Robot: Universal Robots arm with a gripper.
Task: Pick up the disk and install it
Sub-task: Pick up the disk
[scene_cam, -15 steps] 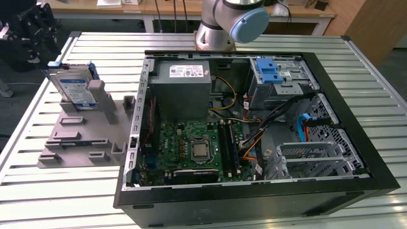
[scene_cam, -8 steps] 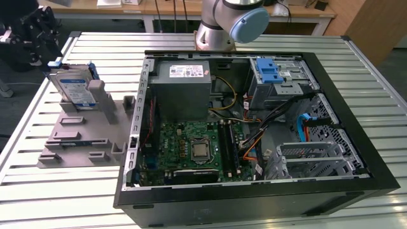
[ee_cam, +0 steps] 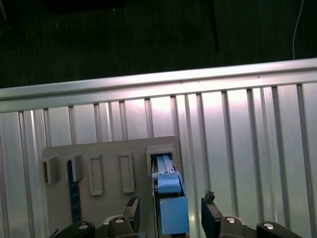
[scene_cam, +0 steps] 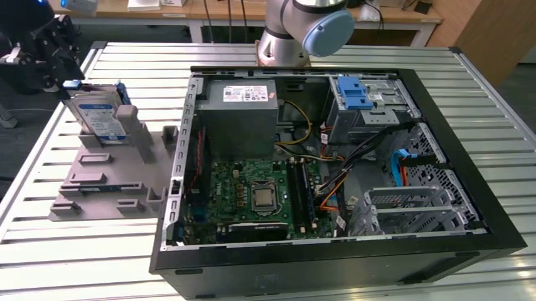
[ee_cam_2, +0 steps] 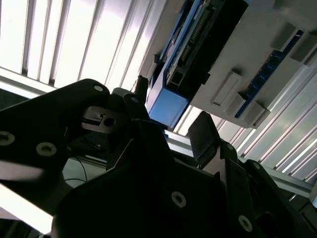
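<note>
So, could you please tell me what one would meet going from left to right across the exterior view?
The pincer, the disk, the grey power-supply box, the blue latch.

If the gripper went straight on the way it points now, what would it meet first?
Probably the disk, whose blue end stands between the gripper's open fingers in the grey holder; the remaining gap is hard to judge.

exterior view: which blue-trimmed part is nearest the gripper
The disk, standing in the grey holder at the exterior view's left; the blue latch sits inside the computer case.
</note>
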